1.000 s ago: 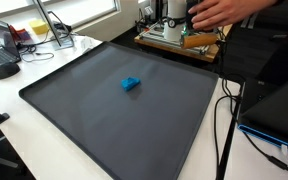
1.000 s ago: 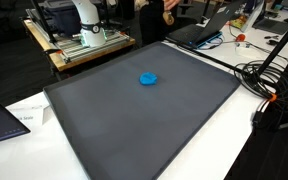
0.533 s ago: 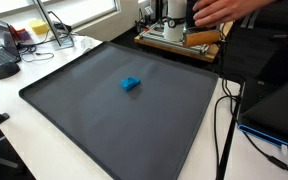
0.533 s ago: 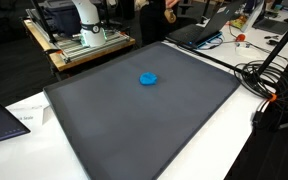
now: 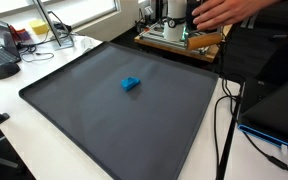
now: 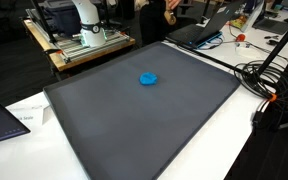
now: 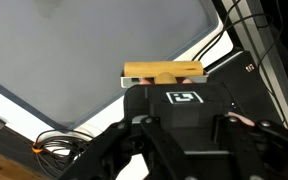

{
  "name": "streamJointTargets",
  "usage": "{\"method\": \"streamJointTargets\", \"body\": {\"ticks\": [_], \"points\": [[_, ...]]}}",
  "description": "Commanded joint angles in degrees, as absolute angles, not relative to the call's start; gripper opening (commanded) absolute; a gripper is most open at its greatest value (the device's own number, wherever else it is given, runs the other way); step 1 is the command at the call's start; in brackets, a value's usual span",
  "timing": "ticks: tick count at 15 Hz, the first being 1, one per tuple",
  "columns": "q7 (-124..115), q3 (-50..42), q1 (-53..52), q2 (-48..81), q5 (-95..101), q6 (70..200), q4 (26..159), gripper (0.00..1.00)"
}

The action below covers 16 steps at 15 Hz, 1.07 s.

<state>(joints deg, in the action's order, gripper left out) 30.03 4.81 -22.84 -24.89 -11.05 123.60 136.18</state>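
In the wrist view my gripper (image 7: pixel 164 84) comes up from the bottom, its dark body filling the lower half. A light wooden roller (image 7: pixel 162 70) lies crosswise at its tips, and the jaws are shut on it. In an exterior view the same wooden roller (image 5: pixel 206 39) is by the robot's base at the mat's far edge, with a person's hand (image 5: pixel 224 12) just above it. A small blue object (image 5: pixel 130 84) lies alone on the dark grey mat (image 5: pixel 84 115); it also shows as the blue object (image 6: pixel 149 78) on the mat (image 6: pixel 134 125). The fingertips themselves are hidden.
The white robot base (image 6: pixel 87 22) stands on a wooden platform (image 6: pixel 79 50) behind the mat. Cables (image 5: pixel 224 120) run along one side of the mat. A laptop (image 6: pixel 199 30), desks and clutter (image 5: pixel 24 35) surround it. More cables (image 6: pixel 264 80) lie at the other side.
The person's hand and the wooden roller have shifted slightly by the robot's base. The blue object has not moved.
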Motion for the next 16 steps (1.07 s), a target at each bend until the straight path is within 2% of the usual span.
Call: {"method": "streamJointTargets", "body": {"ticks": [1,8,16], "points": [[28.5,4.9,-21.6,-25.6,-12.6,123.6,135.8,0.22],[17.2,2.7,-15.1,-33.5,-12.8,124.5,141.0,0.22],[-0.4,4.7,-3.0,-39.4,-3.1,123.0,146.6,0.22]]}}
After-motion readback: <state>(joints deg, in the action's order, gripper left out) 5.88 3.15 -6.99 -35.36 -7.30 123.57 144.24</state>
